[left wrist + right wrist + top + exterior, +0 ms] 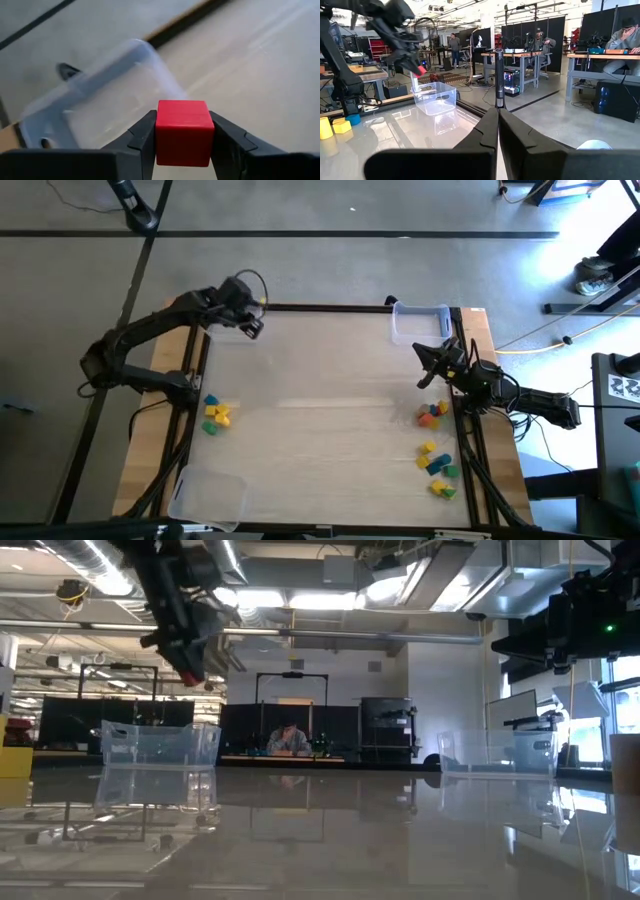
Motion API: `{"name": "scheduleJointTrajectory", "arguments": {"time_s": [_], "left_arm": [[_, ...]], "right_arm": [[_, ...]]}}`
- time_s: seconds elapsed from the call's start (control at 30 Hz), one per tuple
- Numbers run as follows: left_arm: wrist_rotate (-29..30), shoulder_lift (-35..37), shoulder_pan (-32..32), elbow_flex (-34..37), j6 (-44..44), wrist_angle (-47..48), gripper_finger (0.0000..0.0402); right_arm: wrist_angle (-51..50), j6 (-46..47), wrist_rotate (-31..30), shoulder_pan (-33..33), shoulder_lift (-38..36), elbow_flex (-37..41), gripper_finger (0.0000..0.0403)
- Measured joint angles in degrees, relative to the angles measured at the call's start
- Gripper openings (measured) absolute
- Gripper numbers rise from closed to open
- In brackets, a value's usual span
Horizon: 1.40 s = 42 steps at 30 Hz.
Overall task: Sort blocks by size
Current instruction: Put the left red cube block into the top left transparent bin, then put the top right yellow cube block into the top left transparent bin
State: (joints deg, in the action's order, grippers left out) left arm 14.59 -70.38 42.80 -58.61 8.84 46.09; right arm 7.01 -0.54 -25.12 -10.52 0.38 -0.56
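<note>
Left tool (182, 145) holds a red block (183, 132), its two fingers flat against opposite faces, raised above the desk (330, 410) over a clear tray (100, 110) at the desk's corner. The block appears rigid and light, wood by the look, with smooth painted faces; judged liable to twist or slip if pinched near an edge, so the present mid-face hold is the sound one. No fragility is expected on release into the tray.

Right tool (497, 117) is closed and empty, waiting above the desk near the second clear tray (420, 322). Remaining blocks (437, 450) lie on the desk beside the right arm; a smaller group (216, 414) lies well apart, on the opposite side.
</note>
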Motion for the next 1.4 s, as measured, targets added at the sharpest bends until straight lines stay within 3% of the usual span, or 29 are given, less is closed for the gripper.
{"name": "scheduleJointTrajectory", "arguments": {"time_s": [0.2, 0.43, 0.7, 1.13, 1.4], "left_arm": [[0.0, -1.3, 7.1, 3.8, -2.1, -4.2, 0.0133], [-0.1, -3.5, 9.5, 4.8, -2.8, -5.3, 0.0134], [-0.2, -4.2, 9.5, 4.8, -3.4, -6.0, 0.0139], [-0.2, -4.0, 9.8, 3.3, -4.8, -6.0, 0.0228], [-6.1, 0.1, 1.4, -4.1, -6.4, 2.8, 0.0222]], "right_arm": [[-1.0, 0.0, 0.0, 0.0, 0.0, 0.0, 0.0017], [-1.0, -0.1, -1.4, 0.0, 0.0, 0.0, 0.0017], [-1.5, -0.1, -1.4, 0.0, 0.0, 0.0, 0.0017], [-1.5, -0.2, -1.4, 0.0, 0.0, 0.0, 0.0017], [-1.5, -0.2, -1.4, 0.0, 0.0, 0.0, 0.0017]]}}
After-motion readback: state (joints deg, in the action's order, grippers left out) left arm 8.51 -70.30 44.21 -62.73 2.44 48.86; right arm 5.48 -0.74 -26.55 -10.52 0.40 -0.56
